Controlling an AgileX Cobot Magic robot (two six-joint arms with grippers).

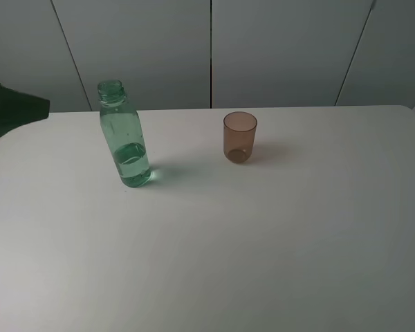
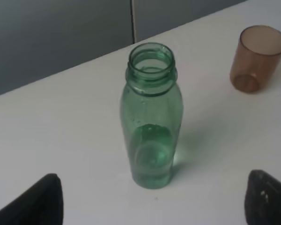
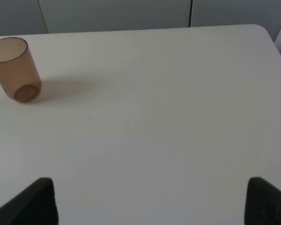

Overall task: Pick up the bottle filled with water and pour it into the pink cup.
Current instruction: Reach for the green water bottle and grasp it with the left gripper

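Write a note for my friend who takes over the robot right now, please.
Left gripper: open, empty, facing the bottle, not touching it.
Right gripper: open, empty, above the table.
The bottle stands upright, uncapped, partly full; the pink cup stands upright to its right in the high view, apart, seemingly empty.
Done: nothing grasped or poured.
To do: grasp the bottle, lift it, pour into the pink cup.

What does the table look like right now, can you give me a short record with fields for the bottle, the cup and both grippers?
bottle: green, upright, uncapped, water in its lower part, standing on the table
pink cup: upright, looks empty, right of the bottle in the high view, apart from it
left gripper: open, facing the bottle, not touching it
right gripper: open, above bare table, holding nothing
task stage: nothing grasped yet
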